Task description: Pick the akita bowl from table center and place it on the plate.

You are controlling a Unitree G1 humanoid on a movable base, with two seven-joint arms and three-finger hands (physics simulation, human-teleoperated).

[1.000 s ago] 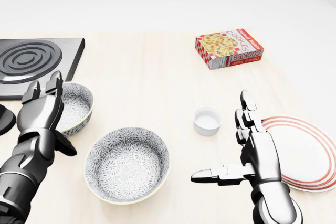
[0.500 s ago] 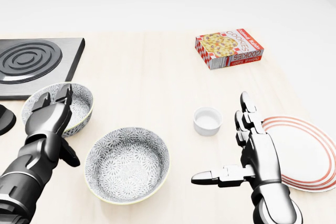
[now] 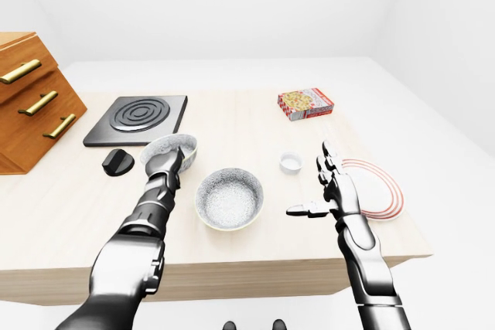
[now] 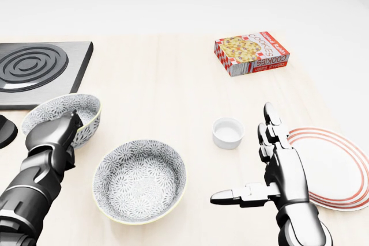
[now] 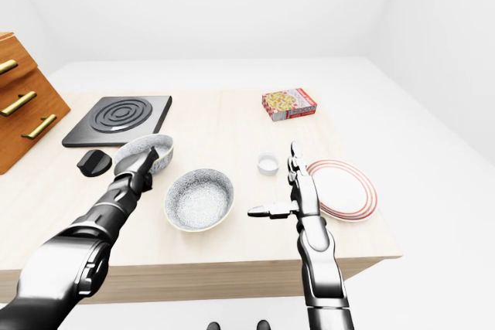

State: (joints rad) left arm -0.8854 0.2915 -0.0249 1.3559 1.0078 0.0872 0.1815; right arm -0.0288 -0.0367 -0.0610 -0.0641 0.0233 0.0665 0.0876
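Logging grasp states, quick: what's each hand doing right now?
Left hand: closed on the rim of the smaller patterned bowl, which is tilted.
Right hand: open, empty, beside the plate.

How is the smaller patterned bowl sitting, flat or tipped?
Tipped: the smaller bowl shows a slanted rim in the head view, with the left hand closed on its lower-left edge.

My left arm comes in from the bottom left of the head view, forearm angled upward. The left hand (image 4: 52, 135) is curled tight over the lower-left rim of the smaller bowl (image 4: 83, 109). The right hand (image 4: 283, 171) is wide open, fingers pointing straight up the view, thumb stuck out left.
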